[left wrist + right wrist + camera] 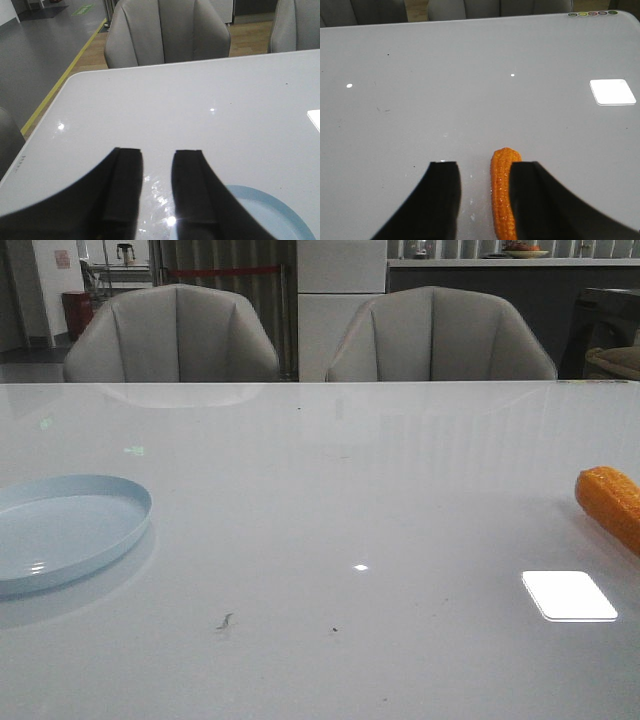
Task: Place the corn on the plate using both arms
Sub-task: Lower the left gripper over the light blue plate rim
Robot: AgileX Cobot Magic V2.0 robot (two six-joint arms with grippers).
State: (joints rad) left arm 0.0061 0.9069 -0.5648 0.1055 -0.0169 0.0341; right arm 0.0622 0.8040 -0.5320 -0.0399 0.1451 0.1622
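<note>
Pale blue at the far left of the front view, the plate (60,530) rests flat on the glossy white counter (330,500), its left part cut off by the frame; in the left wrist view we see the left hand (157,187) hanging above the counter at the plate's left edge, its two black fingers (122,185) parted with a clear gap of bare counter between them and nothing held; moving rightward, the middle of the counter carries only a few specks and lamp reflections; at the far right edge lies the corn (610,502), well apart from the plate, with only its rounded end in the front view and the rest running out of frame. In the right wrist view the right hand (482,192) hovers above the cob, fingers spread and empty; the corn's long axis runs roughly in line with the fingers, its tip pointing away from the wrist, and it sits toward one finger, partly hidden behind it, rather than centred in the gap. We judge the right arm far the nearer; neither arm shows in the front view, and the finger does not touch the cob.
</note>
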